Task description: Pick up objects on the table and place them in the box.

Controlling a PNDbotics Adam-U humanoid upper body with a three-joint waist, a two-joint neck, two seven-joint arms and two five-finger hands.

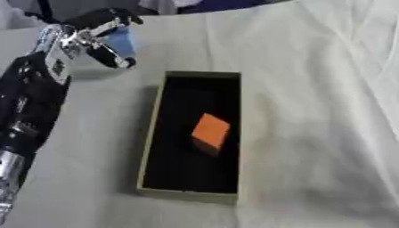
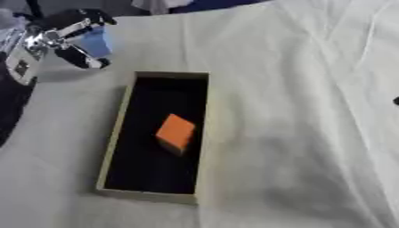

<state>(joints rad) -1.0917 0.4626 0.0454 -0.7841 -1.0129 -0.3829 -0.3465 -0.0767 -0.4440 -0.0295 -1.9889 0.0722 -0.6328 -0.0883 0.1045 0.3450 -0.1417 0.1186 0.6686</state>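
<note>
I have the left hand [image 1: 97,38] up at the far left of the table [image 1: 311,133], its fingers spread open round a small blue object [image 1: 121,41] whose shape I can't quite make out behind them. The box [image 1: 152,133] lies just beside and nearer to me, black inside, with an orange block [image 1: 210,131] tilted on its floor. My right hand shows only as a dark tip at the right edge of my right eye's view.
</note>
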